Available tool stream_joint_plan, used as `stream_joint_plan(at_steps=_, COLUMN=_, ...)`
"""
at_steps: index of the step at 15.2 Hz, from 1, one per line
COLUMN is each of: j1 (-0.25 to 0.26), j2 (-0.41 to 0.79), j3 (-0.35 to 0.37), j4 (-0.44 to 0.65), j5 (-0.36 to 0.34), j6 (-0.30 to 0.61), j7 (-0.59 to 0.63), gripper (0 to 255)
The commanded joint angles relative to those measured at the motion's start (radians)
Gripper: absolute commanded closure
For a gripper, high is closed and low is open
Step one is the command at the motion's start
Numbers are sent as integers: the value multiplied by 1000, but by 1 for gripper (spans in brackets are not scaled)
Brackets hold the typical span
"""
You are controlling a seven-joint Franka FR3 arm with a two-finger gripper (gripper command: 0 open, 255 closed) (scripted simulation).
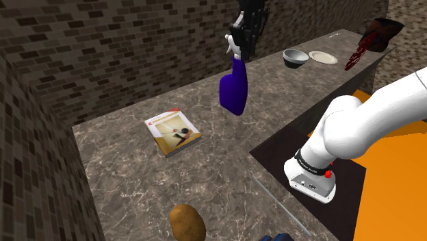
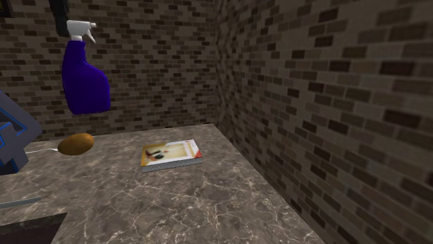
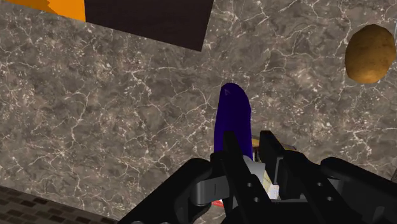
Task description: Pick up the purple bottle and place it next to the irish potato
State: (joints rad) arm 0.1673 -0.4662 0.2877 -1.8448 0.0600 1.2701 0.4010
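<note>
High over the worktop [image 1: 123,179], the tool [image 1: 239,42] is clamped shut on the white trigger head of the purple spray bottle [image 1: 234,92]. That's why the body just dangles straight down, clear of everything. In the shoulder view the potato [image 1: 187,222] is at about 7 o'clock from the bottle, well apart, and a book [image 1: 174,133] is at roughly 8 o'clock. My guess is the height is there to clear the book on the way over.

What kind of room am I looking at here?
Likely a kitchen: a marble-patterned countertop set against brick walls, with a bowl and plate at its far end and a potato nearer.
</note>
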Motion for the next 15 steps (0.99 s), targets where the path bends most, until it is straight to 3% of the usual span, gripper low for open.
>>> stream_joint_plan(at_steps=1, j1=12, j2=-2, j3=33, j4=28, j5=22, j6=-29, j7=48, gripper=255)
stream_joint_plan(at_steps=15, j1=72, j2=51, j3=301, j4=252, j5=168, j6=-164, j7=429, gripper=255)
